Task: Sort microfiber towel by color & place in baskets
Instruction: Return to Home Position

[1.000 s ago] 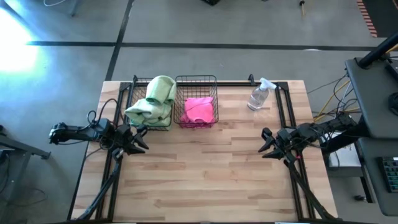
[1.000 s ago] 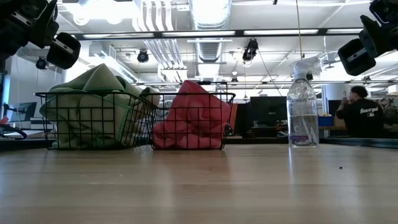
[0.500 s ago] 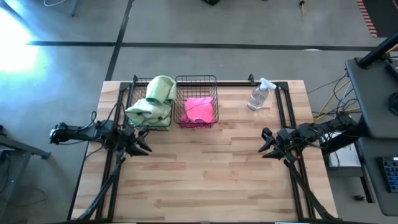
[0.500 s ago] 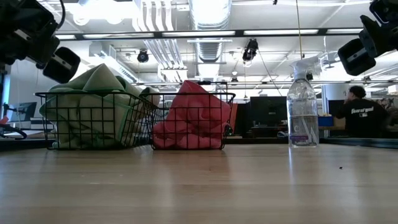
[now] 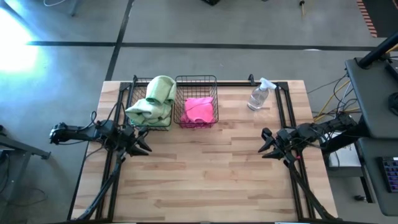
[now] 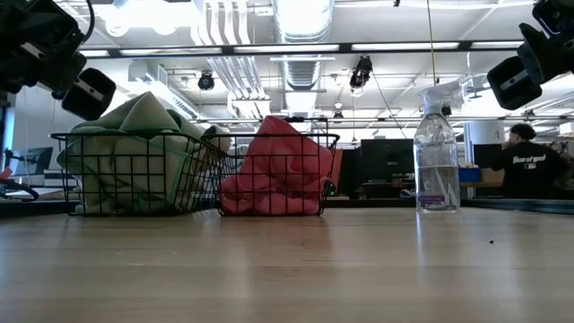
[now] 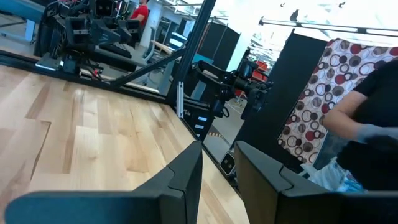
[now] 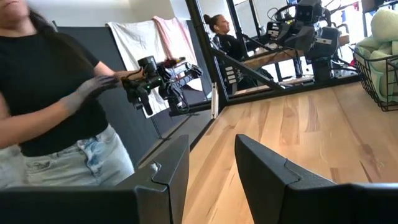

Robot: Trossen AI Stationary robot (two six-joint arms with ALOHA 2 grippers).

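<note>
Here, both pairs of jaws are seen parted by a modest gap, with nothing held between them. The left gripper (image 5: 140,142) is raised by the left edge of the table (image 5: 205,177), the right gripper (image 5: 266,144) by its right edge. Green towels (image 5: 152,102) are heaped in the left basket (image 6: 134,184), pink towels (image 5: 199,110) in the right basket (image 5: 196,77), near a spray bottle (image 5: 258,97).

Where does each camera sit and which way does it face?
High: overhead, straight down on the table; left end effector, right end effector.
Low: table height, level across to baskets and spray bottle; end effectors in top corners.
Left wrist: on left arm, facing across the table; own open fingers.
Right wrist: on right arm, facing across the table; own open fingers.
Shared: high and low both show baskets and spray bottle.
</note>
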